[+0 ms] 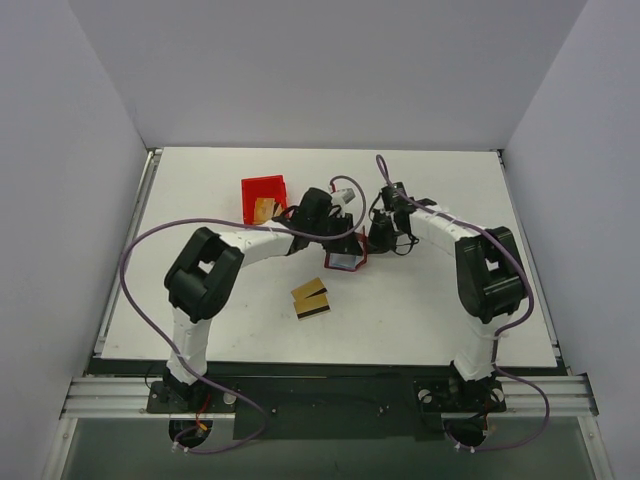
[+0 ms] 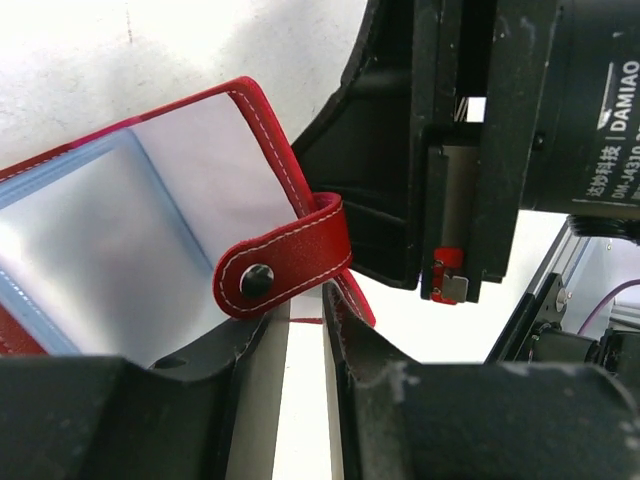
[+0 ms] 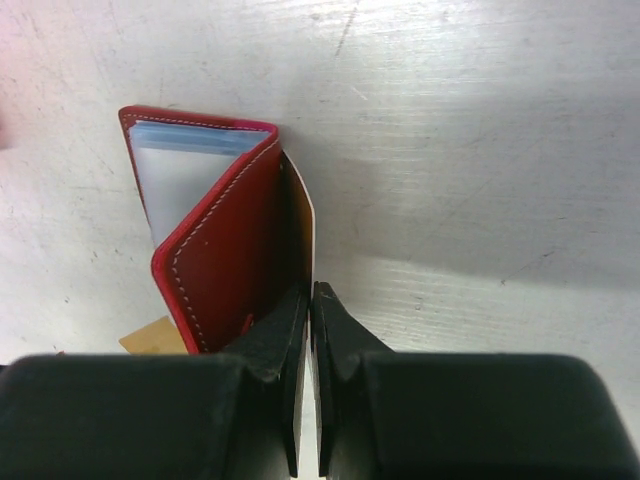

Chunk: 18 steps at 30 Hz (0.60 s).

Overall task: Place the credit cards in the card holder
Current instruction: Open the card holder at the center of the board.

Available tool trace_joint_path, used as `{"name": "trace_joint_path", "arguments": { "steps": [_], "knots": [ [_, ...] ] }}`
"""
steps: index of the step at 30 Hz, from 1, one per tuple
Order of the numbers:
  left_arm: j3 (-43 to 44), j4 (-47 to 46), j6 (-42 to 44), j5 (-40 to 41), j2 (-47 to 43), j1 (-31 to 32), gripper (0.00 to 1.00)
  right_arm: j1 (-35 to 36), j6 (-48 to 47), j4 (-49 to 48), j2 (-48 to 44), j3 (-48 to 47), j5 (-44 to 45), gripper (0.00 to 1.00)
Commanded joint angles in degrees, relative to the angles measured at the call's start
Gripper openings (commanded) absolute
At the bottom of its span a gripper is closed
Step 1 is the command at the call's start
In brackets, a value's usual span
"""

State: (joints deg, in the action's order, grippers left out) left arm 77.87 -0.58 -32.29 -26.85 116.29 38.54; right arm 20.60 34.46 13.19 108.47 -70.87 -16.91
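Card holder (image 3: 215,250) red w/ white stitching, lt-blue slots — cards (image 1: 310,298) gold, blk stripe.

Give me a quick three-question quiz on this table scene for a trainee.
1. True or false: the card holder is folded shut.
2. How many cards lie loose on the table, on the near side of the holder?
3. The red bin sits where? A: behind and left of the holder. B: beside the right arm's base.
Key: 1 false; 2 two; 3 A.
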Motion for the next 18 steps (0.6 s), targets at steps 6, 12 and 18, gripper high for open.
{"name": "trace_joint_path", "arguments": {
  "steps": [6,12,18],
  "knots": [
    [5.1,-1.4,1.0,0.3,5.4,2.8,0.29,-0.6,0.1,5.3,-3.0,3.7,10.6,0.00],
    [6.3,-1.0,0.7,1.1,8.2,3.0,0.28,-1.4,1.1,7.4,-7.5,6.6,21.7,0.00],
    [7.0,-0.1,0.8,1.5,9.2,3.0,0.28,-1.7,1.4,7.0,-14.3,8.9,28.6,0.00]
  ]
}}
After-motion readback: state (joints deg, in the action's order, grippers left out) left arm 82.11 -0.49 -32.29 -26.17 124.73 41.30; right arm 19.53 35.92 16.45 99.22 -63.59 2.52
